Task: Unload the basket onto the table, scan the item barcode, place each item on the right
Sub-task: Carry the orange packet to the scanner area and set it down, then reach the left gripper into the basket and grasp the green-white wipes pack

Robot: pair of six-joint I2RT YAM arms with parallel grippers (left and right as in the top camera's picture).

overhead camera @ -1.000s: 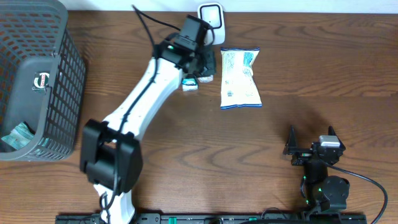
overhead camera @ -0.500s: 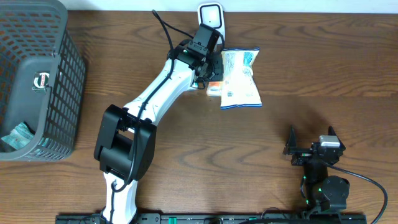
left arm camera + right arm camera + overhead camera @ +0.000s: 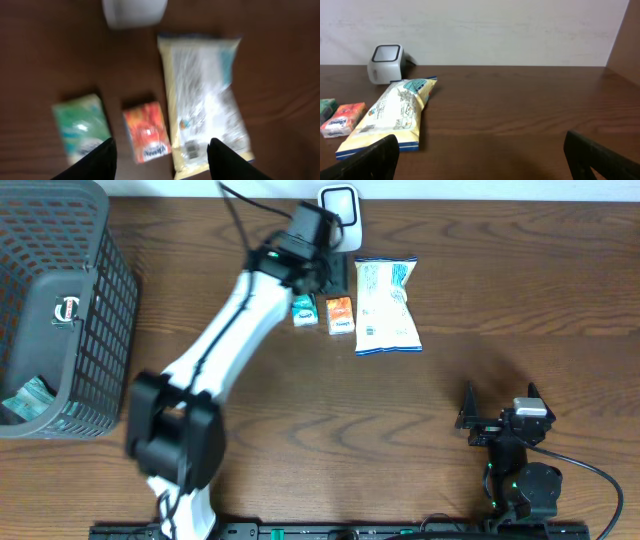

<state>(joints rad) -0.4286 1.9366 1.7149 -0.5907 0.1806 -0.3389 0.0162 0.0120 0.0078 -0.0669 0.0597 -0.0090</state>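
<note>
Just changed: the left jaws, shut a second ago, now stand apart with nothing between them. The small orange rectangular packet (image 3: 340,314) that was under them half a second ago lies free on the brown wooden counter (image 3: 300,420).
Left arm: the white left arm (image 3: 235,315) has swung back from the bag's side toward the far edge, and its wrist hangs over the row of goods.
Item position: the orange packet lies flat near the middle of the far edge. It sits between a small green rectangular packet (image 3: 304,310) and a long white-and-blue plastic snack bag (image 3: 387,305), just beside each, with a thin gap showing.
Scanner: the white rounded box scanner (image 3: 338,202) stands at the far edge, just behind the row.
Meaning for the task: the packet looks let go rather than presented. Whether its barcode has been read, these views cannot tell, and no code shows on its upper face.
Right jaws: spread wide and empty, parked by the near edge toward the right corner, well apart from the goods.
Basket: a dark grey plastic mesh basket (image 3: 105,310) fills the far left corner.
Basket contents: a crumpled greenish packet (image 3: 28,398) lies on its floor at the near-left side. A small round white mark (image 3: 65,310) shows farther back, too small to identify.
</note>
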